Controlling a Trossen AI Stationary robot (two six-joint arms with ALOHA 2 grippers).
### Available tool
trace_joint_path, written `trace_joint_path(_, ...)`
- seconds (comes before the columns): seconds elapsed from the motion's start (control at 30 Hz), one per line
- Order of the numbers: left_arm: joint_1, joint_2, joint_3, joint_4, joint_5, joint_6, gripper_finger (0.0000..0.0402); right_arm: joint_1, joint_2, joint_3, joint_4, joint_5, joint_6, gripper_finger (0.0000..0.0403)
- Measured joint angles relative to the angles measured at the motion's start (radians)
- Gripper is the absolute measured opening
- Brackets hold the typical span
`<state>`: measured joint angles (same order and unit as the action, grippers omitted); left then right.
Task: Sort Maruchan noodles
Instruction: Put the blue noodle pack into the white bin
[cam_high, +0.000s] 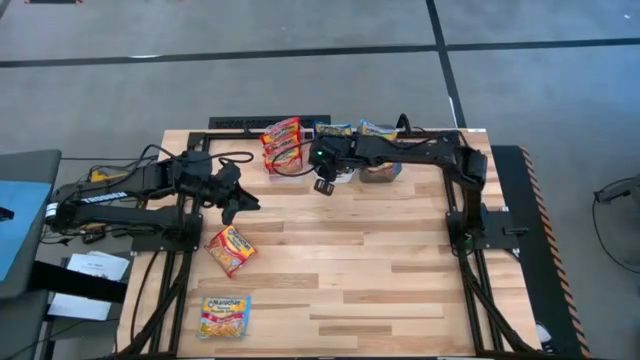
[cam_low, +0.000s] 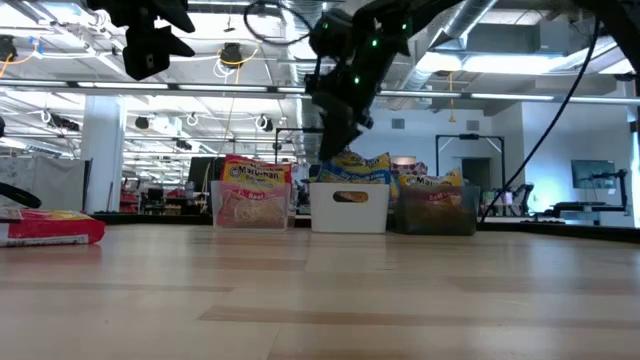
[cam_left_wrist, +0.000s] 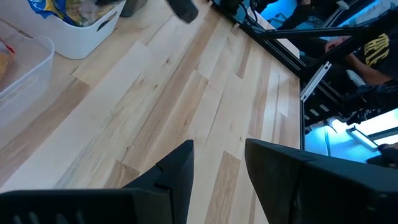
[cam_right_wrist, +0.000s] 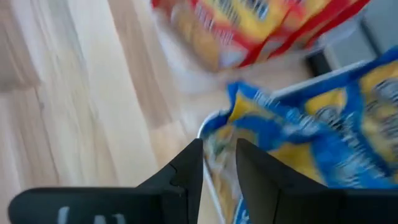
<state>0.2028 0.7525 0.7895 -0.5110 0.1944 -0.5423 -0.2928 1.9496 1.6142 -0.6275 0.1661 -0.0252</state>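
Observation:
Two Maruchan packets lie flat on the table's left part: a red one (cam_high: 230, 248) (cam_low: 50, 228) and a yellow-orange one (cam_high: 223, 315) near the near edge. More packets stand in three bins at the far edge: red in the clear bin (cam_high: 283, 145) (cam_low: 250, 205), blue in the white bin (cam_low: 350, 207) (cam_right_wrist: 311, 124), yellow in the dark grey bin (cam_high: 380, 172) (cam_low: 435, 212). My left gripper (cam_high: 235, 200) (cam_left_wrist: 217, 168) hovers open and empty above bare wood, far of the red packet. My right gripper (cam_high: 323, 183) (cam_right_wrist: 219, 165) hangs raised in front of the white bin, fingers slightly apart, empty.
The three bins sit side by side along the far edge, under the right arm. Bare wood stretches over the table's middle and right (cam_high: 380, 270). Beyond the table's right side, the left wrist view shows a black frame and a seated person (cam_left_wrist: 367, 56).

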Motion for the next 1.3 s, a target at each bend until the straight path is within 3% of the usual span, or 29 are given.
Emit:
trace_joint_path(0.27,0.000,0.000,0.000,0.000,0.000,0.000,0.0130,-0.005,-0.066,0.000,0.015,0.142,0.002,0.0121)
trace_joint_path(0.5,0.000,0.000,0.000,0.000,0.000,0.000,0.0130,-0.036,-0.064,0.000,0.039,0.105,0.008,0.0121)
trace_joint_path(0.8,0.000,0.000,0.000,0.000,0.000,0.008,0.0130,0.016,-0.077,0.000,0.088,0.098,0.025,0.0121)
trace_joint_path(1.3,0.000,0.000,0.000,-0.005,-0.023,0.025,0.0130,-0.017,0.055,0.000,0.111,0.094,0.034,0.0121)
